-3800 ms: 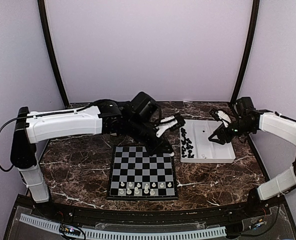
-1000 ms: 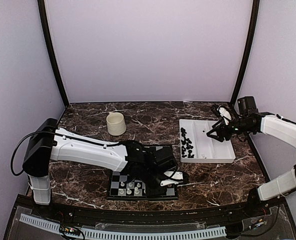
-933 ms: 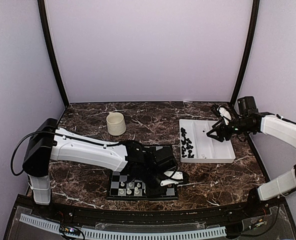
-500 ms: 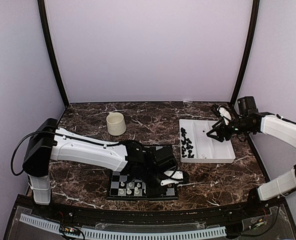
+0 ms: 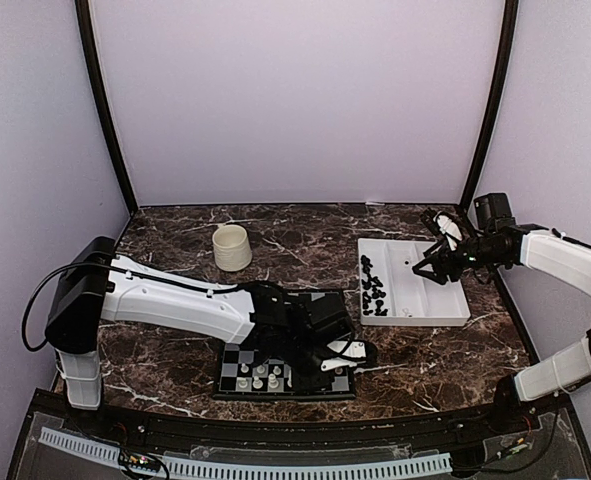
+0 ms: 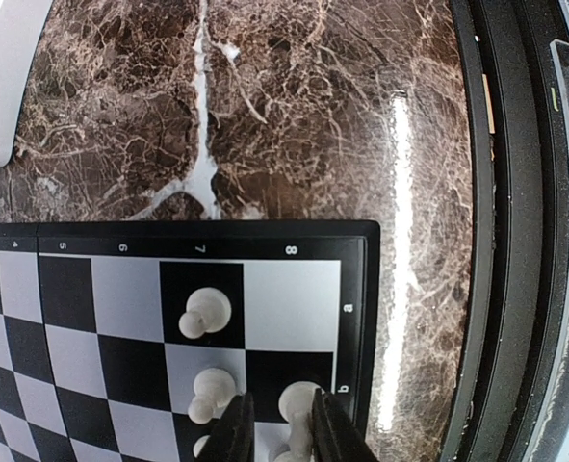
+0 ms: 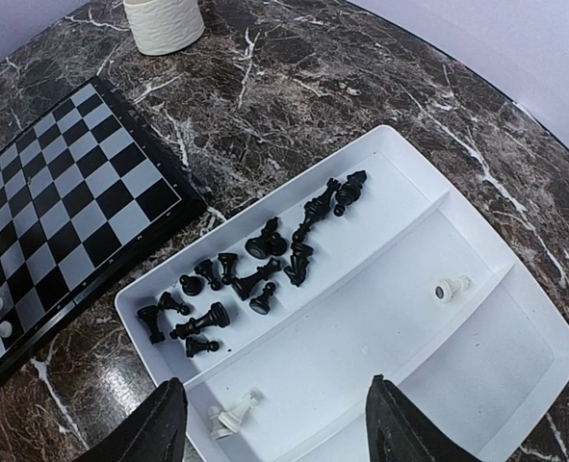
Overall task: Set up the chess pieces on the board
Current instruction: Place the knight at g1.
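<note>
Presently left jaws straddle a white back-row piece near the rim of the board (image 6: 361, 289), grip indeterminable; right jaws gape empty over the tray (image 7: 515, 346); piece likely light, slick: pinch its stem.

The dark brown marbled stone surface (image 5: 175, 235) is streaked with white veins. The flat square chessboard (image 6: 294, 298) has black and light-grey checks, with a black rim bearing small white numerals. The small plastic chessmen on the board (image 6: 205, 313) are white. The heap of plastic chessmen (image 7: 255, 260) in the white compartmented plastic tray (image 7: 515, 327) is black, and two stray chessmen (image 7: 234, 412) there are white. The ribbed round cup (image 5: 232, 247) is cream. Both robot arms (image 5: 165, 305) are white with black joints.
</note>
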